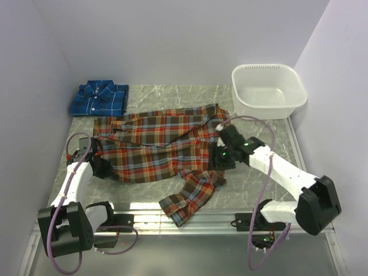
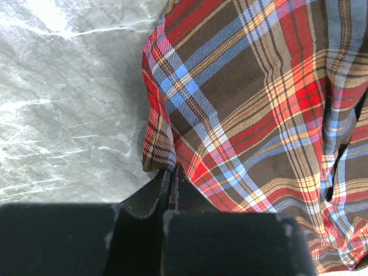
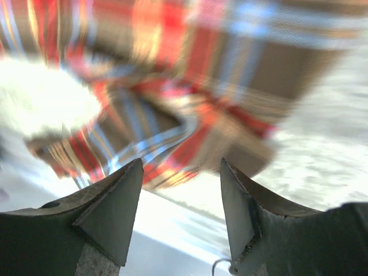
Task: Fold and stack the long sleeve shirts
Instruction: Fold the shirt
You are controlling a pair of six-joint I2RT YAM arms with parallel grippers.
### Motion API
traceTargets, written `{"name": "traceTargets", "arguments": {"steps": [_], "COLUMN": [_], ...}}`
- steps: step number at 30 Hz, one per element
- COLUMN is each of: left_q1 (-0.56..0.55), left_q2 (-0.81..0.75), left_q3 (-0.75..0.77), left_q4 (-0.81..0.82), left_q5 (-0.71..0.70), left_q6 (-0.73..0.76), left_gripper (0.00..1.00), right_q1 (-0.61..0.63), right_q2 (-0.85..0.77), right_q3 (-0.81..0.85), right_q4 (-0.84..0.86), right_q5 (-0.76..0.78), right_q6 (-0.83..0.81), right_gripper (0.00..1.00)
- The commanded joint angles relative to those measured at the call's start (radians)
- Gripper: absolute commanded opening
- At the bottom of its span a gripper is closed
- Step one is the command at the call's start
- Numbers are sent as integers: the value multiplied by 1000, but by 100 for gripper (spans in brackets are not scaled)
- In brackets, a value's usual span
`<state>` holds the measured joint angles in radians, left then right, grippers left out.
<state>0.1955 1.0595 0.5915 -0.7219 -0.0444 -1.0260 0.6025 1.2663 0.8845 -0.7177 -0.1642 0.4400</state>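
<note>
The red-orange plaid shirt lies spread out across the middle of the table, one sleeve trailing toward the front rail. The blue plaid shirt lies folded at the back left. My left gripper is at the red shirt's left edge; in the left wrist view the gripper is shut on the hem of the red shirt. My right gripper hovers over the shirt's right side; in the blurred right wrist view the gripper is open and empty above a fold of the red shirt.
A white plastic tub stands at the back right. A metal rail runs along the front edge between the arm bases. Walls close in the left, back and right sides. Grey marble tabletop shows left of the shirt.
</note>
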Motion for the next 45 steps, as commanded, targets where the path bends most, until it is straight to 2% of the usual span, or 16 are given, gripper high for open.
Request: {"name": "traceTargets", "arguments": {"steps": [1,4,12,23,36,41,45], "left_q1": [-2,-4,-4,-2,-2,-2,-2], "left_q2": [-24,-29,-35,-49,-66,-72,-73], "left_q3": [5,5,16,25,56,60,71], "left_q4": [7,7,3,-17,-43,-51,-62], "left_q5": [26,31,21,28,11,12,2], "left_q6": [24,26,40,44,53,57,58], "left_gripper": [1,0,0,1,1,0,1], "right_q1": [-139,-190,-190,-158,-35,19,19], "right_q2": [-62,-58,5,119,263,329,302], "right_q3": [-44,-99,-202,-184,-104,-67,-76], "right_q4": [9,29,147,231,126,97,90], "right_q5": [106,139,201,215,313,328,341], "right_q6": [81,155,331,368,398,405,395], "right_gripper": [63,63,63,62,59,50,31]}}
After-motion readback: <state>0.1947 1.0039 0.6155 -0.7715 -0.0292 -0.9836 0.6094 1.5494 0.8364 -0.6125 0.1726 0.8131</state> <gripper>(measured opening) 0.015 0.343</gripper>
